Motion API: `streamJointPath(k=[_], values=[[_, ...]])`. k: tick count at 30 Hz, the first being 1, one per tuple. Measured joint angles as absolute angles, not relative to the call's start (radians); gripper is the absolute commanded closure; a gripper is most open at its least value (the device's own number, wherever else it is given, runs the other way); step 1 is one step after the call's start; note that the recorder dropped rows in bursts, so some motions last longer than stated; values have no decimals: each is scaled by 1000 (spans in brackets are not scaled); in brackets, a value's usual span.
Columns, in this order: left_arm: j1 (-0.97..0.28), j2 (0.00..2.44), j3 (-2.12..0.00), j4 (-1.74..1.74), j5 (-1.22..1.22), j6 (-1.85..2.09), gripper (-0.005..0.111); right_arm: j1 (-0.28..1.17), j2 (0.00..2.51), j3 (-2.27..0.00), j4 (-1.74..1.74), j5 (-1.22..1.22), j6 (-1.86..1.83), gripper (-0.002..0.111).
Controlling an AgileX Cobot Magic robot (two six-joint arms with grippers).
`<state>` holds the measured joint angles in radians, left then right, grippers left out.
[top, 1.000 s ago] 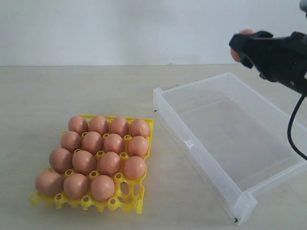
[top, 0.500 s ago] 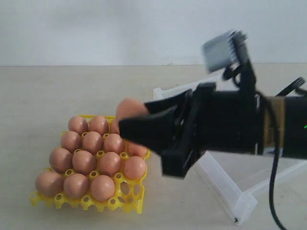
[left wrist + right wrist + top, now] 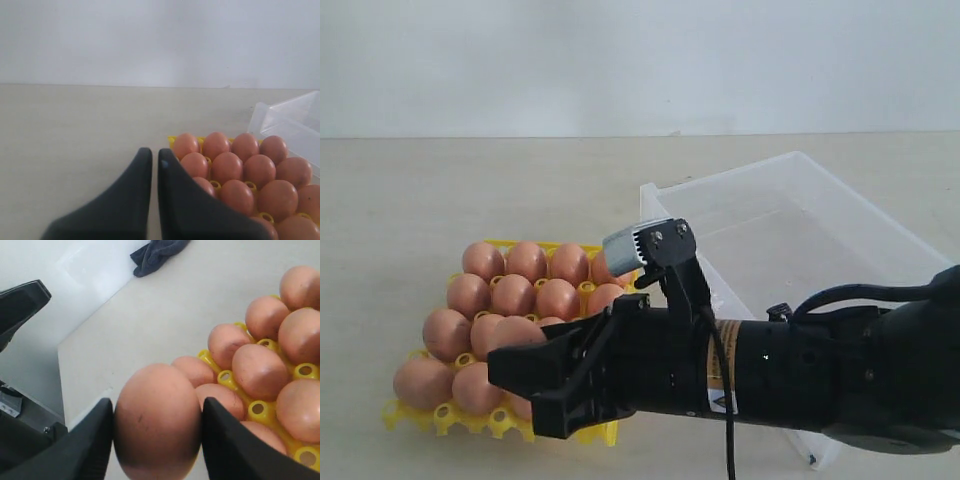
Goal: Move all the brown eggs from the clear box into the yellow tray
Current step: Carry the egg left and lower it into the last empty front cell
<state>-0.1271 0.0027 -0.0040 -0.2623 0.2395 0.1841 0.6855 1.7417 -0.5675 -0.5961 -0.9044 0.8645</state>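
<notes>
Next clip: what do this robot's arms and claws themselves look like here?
The right arm is matte black and bulky, with a tan band round the wrist, a small yellow-and-white sticker, a silver-grey camera block on top and a black cable hanging below. The right claw has black wedge-shaped fingers. The left claw has smooth black fingers tapering to rounded tips.

R arm (image 3: 820, 375): matte blk | hand (image 3: 515, 395): blk wedge fingers (image 3: 548, 360) | wrist: silver block (image 3: 632, 247) w/ screws (image 3: 657, 235) | blk cable (image 3: 725, 440) | yel-wht label (image 3: 718, 385)
</notes>
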Motion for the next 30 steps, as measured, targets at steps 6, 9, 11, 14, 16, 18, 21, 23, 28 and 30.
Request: streamJointPath(k=[6,9,11,14,16,18,21,23,28,30], values=[[-127,3,-4,-262,239,184,103,685,1779,-568,-594,-910,844,108],[-127,3,-4,-262,239,184,103,685,1779,-568,-591,-903,824,108],[-127,3,-4,-262,239,184,103,685,1779,-568,-591,-903,795,108],[-127,3,-4,-262,239,184,103,685,1779,-568,-591,-893,724,108],[-127,3,-4,-262,239,184,103,685,1779,-568,-591,-874,680,108],[-127,3,-4,-262,239,184,103,685,1779,-568,-591,-850,641,108],[-127,3,-4,-262,239,184,103,685,1779,-568,-591,-798,597,108],[-127,3,-4,-262,239,184,103,685,1779,-568,-591,-756,584,108],[-127,3,-4,-262,239,184,103,685,1779,-568,-583,-709,566,108],[-127,3,-4,-262,239,184,103,685,1779,-568,-562,-709,544,108]])
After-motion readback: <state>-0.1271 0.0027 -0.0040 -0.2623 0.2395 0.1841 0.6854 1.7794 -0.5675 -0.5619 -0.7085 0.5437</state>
